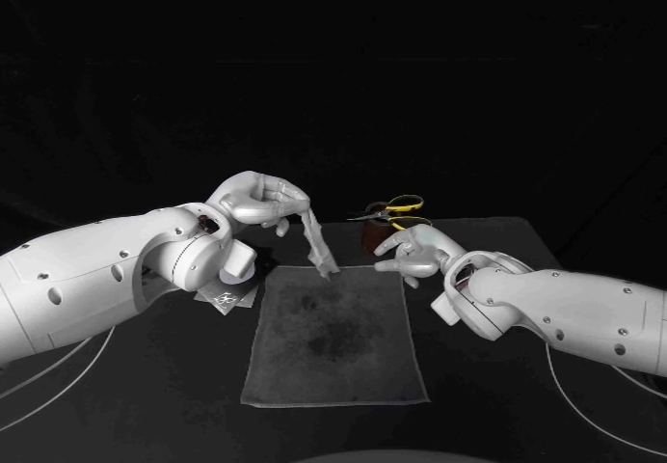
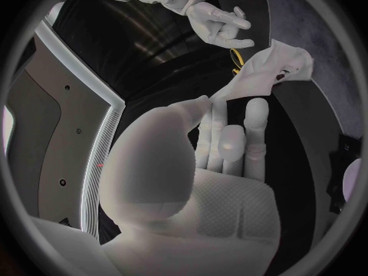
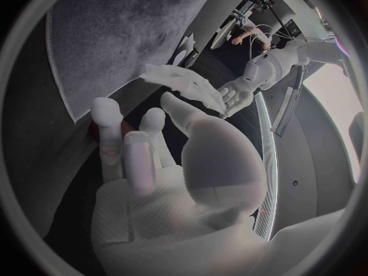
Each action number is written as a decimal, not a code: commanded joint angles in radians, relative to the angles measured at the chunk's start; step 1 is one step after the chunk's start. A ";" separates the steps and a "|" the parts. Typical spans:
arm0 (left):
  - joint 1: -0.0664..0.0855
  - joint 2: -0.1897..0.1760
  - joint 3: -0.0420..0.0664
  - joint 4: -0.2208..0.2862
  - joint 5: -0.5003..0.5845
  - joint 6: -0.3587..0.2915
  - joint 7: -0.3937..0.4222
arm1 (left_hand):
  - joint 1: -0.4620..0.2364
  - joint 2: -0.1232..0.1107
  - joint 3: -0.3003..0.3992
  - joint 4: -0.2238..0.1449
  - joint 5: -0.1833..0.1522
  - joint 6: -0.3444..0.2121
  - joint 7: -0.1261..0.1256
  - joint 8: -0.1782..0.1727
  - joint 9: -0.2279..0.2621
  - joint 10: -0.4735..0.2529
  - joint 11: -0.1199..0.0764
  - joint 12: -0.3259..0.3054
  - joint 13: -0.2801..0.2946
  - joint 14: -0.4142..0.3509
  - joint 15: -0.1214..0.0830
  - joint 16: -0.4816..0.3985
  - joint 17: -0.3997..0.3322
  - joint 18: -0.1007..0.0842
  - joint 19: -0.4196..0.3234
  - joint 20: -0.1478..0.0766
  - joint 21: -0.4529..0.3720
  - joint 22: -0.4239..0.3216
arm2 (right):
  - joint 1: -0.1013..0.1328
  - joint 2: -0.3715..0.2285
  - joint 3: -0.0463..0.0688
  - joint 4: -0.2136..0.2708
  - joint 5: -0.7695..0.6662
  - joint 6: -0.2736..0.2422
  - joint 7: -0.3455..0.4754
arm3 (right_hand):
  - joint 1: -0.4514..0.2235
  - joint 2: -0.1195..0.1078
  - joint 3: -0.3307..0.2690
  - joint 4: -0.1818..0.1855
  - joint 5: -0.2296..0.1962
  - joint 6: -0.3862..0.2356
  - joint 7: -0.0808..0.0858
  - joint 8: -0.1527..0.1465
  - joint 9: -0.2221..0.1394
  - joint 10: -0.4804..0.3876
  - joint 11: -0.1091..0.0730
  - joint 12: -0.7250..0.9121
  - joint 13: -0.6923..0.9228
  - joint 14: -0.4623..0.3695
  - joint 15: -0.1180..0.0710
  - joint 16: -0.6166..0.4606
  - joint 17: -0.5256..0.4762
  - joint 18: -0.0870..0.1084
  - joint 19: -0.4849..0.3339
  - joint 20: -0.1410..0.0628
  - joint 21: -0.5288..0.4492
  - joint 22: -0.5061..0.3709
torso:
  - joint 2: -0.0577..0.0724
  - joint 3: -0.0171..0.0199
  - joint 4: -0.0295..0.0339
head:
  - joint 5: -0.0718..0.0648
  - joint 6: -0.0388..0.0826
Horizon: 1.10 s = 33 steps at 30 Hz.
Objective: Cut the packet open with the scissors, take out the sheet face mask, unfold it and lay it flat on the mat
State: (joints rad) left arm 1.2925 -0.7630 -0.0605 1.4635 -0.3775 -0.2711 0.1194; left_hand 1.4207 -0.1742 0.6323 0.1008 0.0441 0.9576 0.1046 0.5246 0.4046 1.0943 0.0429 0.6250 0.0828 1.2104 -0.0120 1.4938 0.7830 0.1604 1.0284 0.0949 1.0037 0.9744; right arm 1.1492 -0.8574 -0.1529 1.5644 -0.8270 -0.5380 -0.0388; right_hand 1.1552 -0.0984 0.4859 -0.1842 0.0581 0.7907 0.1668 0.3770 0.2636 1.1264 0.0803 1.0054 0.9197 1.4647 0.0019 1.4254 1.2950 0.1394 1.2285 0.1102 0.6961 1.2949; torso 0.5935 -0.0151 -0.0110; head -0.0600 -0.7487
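Fingertips [image 1: 289,198] of the left hand [image 1: 257,203] pinch the top end of the sheet face mask [image 1: 323,241], the thumb pressed against the other fingers around it. The mask is a thin, white, limp sheet, bunched and folded into a narrow crumpled strip. Its long axis runs close to vertical, the gripped end up and the free end pointing down at the far edge of the mat [image 1: 333,338]. Whether that lower tip touches the mat or hangs just above it I cannot tell. In the left wrist view the free end fans out wider and wrinkled, with a small dark opening in it. The right hand [image 1: 413,253] is near the mask's lower end, just beyond the mat's far right corner, its fingers apart and lightly curled, holding nothing. Just behind it lie the scissors [image 1: 400,205], with yellow handle loops and a dark middle. The hand covers part of them, but the blades are in view, pointing left. The mat is a grey, fuzzy rectangle with darker mottled patches, flat on the black table [image 1: 472,376], its 2 long edges running away from the robot. Beside the mat's far left corner lies a pale flat piece with a printed pattern, probably the packet [image 1: 226,295], half hidden under the left wrist.
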 commanded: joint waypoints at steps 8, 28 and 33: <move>0.005 0.000 0.001 0.008 -0.082 0.066 -0.100 | 0.000 0.005 0.014 -0.004 0.005 0.000 0.005 -0.006 0.182 0.008 -0.001 -0.010 0.005 0.021 -0.002 0.009 0.023 0.001 0.025 -0.003 0.023 0.019 | 0.038 0.016 0.005 0.083 -0.133 -0.079 0.089 | 0.019 0.051 0.033 0.027 0.005 0.093 -0.024 0.009 -0.005 0.107 -0.025 0.099 0.088 0.051 -0.018 0.028 0.043 -0.001 0.062 -0.019 0.097 0.033 | -0.001 -0.0012 0.0006 | -0.001 0.001; 0.005 0.002 0.001 0.017 -0.100 0.146 -0.159 | -0.005 0.005 0.016 -0.002 0.004 0.000 0.005 -0.008 0.187 0.010 0.000 -0.012 0.007 0.022 -0.001 0.008 0.022 0.000 0.027 -0.003 0.026 0.022 | 0.057 0.130 0.009 0.042 -0.213 -0.126 0.026 | 0.007 0.042 0.049 0.036 -0.006 0.125 -0.028 -0.022 -0.021 0.153 -0.029 0.154 0.148 0.059 -0.023 0.037 0.060 -0.008 0.082 -0.027 0.128 0.047 | 0.000 -0.0020 0.0006 | 0.000 0.003; 0.005 0.005 0.001 0.018 -0.095 0.151 -0.162 | -0.005 0.005 0.016 -0.002 0.004 0.000 0.005 -0.008 0.187 0.010 0.000 -0.012 0.007 0.022 -0.001 0.008 0.022 0.000 0.027 -0.003 0.026 0.022 | 0.058 0.151 0.009 0.019 -0.233 -0.136 -0.009 | 0.001 0.034 0.043 0.039 -0.006 0.123 -0.027 -0.027 -0.023 0.150 -0.028 0.151 0.144 0.059 -0.022 0.037 0.059 -0.007 0.080 -0.026 0.124 0.046 | 0.000 -0.0019 0.0006 | -0.001 0.002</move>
State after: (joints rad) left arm 1.2958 -0.7610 -0.0608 1.4791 -0.4706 -0.1461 -0.0341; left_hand 1.4173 -0.1777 0.6447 0.0993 0.0457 0.9558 0.1028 0.5162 0.4479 1.0940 0.0431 0.6177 0.0884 1.2243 -0.0156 1.4984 0.8042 0.1531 1.0492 0.0947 1.0250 0.9946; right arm 1.2059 -0.7100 -0.1453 1.5877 -1.0112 -0.6507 -0.0021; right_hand 1.1554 -0.0528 0.5350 -0.1449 0.0576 0.9148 0.1356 0.3534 0.2415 1.2734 0.0493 1.1570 1.0649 1.4666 -0.0183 1.4594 1.3082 0.1306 1.3039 0.0807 0.8268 1.3074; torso 0.5936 -0.0167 -0.0105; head -0.0601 -0.7459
